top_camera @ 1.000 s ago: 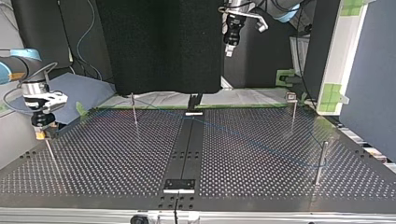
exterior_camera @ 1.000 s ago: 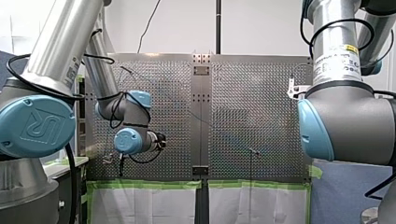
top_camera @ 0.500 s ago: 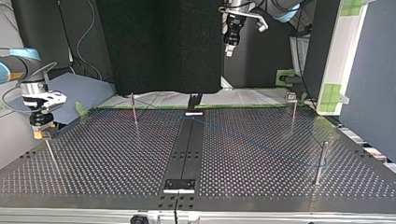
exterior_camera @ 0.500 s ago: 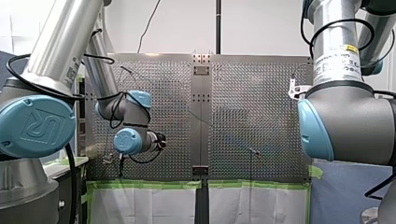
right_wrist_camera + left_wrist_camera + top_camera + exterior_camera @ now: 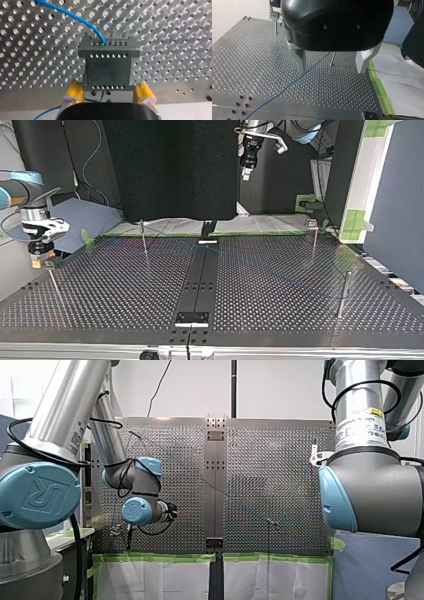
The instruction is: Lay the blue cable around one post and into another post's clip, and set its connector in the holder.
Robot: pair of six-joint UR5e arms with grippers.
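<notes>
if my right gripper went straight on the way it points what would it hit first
Probably the grey holder straight ahead of the right gripper, where the blue cable enters; depth is unclear.

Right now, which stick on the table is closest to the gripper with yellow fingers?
The thin post at the top view's far left, beside my right gripper; the other three posts stand far off.

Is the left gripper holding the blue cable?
No, the left gripper hangs open and empty, the blue cable lying on the table below.
</notes>
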